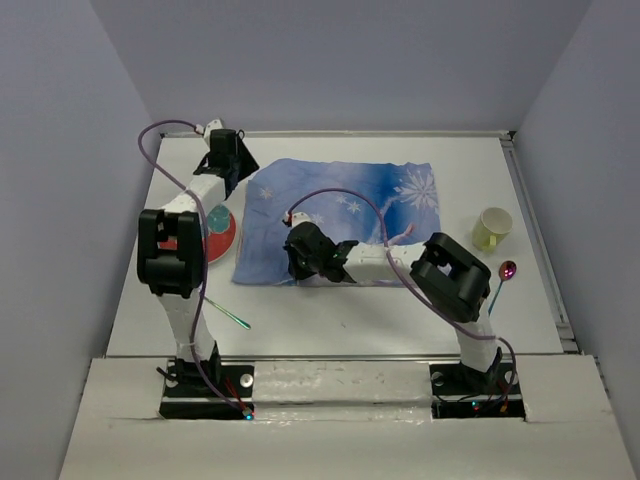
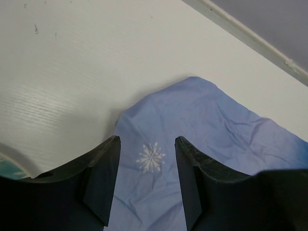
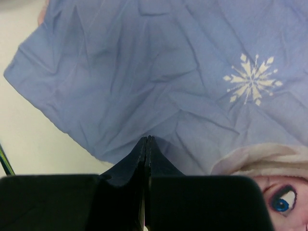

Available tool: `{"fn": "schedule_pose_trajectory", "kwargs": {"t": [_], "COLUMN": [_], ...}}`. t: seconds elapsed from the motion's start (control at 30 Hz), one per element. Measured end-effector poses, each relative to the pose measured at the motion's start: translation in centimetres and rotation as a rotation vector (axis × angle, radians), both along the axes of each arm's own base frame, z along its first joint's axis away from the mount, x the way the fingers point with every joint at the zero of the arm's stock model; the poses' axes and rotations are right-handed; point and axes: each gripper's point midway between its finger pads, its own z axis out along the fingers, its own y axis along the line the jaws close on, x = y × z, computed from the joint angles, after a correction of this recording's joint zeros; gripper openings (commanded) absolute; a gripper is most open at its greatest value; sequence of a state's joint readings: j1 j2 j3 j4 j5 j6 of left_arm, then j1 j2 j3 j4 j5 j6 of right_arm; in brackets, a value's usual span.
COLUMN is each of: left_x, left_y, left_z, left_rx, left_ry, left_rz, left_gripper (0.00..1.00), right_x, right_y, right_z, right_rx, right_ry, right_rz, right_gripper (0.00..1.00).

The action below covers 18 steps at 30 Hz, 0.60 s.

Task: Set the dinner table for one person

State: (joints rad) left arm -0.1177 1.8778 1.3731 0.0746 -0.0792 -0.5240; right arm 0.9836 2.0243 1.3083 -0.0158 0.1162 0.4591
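Off-white dinner table (image 1: 400,320) fills the enclosure floor, beneath every item. Right gripper (image 3: 147,140): jaws fully closed, tips at the near edge of the blue snowflake mat (image 1: 340,200); whether cloth is pinched cannot be told. Left gripper (image 2: 147,144): jaws apart, nothing between them, above the mat's far-left corner. Red plate (image 1: 229,241) just left of the mat; yellow-green cup (image 1: 492,228) and spoon (image 1: 507,270) to its right.

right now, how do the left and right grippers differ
The left gripper stands open, its jaws apart; the right gripper is shut, jaws pressed together. The left gripper hangs over the far left corner of the blue mat; the right gripper sits by the mat's near edge. Both are black, two-fingered and point down at the mat.
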Motion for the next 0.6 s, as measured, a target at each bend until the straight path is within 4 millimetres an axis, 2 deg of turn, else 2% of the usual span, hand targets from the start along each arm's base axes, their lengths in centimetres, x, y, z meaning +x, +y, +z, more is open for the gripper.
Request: {"fn": "schedule_pose_trajectory", "kwargs": {"t": [0.13, 0.33, 0.43, 0.6], "left_x": [2.3, 4.9, 5.8, 6.0], "left_y": [-0.5, -1.4, -1.5, -1.5], "left_z": [-2.4, -5.9, -7.2, -8.3], "left_rx": [0.012, 0.015, 0.036, 0.065], "left_ry": [0.048, 0.121, 0.157, 0.203], "left_rz": [-0.031, -0.067, -0.080, -0.090], "left_gripper": [0.59, 0.59, 0.58, 0.56], "right_x": [-0.8, -1.5, -1.6, -1.7], "right_y": [-0.5, -1.1, -1.3, -1.3], "right_z": [-1.2, -1.2, -1.2, -1.2], "right_rx": [-0.016, -0.013, -0.008, -0.005], "right_ry": [0.010, -0.004, -0.007, -0.008], "right_rz": [0.005, 0.003, -0.001, -0.002], "right_gripper": [0.00, 0.00, 0.00, 0.00]}}
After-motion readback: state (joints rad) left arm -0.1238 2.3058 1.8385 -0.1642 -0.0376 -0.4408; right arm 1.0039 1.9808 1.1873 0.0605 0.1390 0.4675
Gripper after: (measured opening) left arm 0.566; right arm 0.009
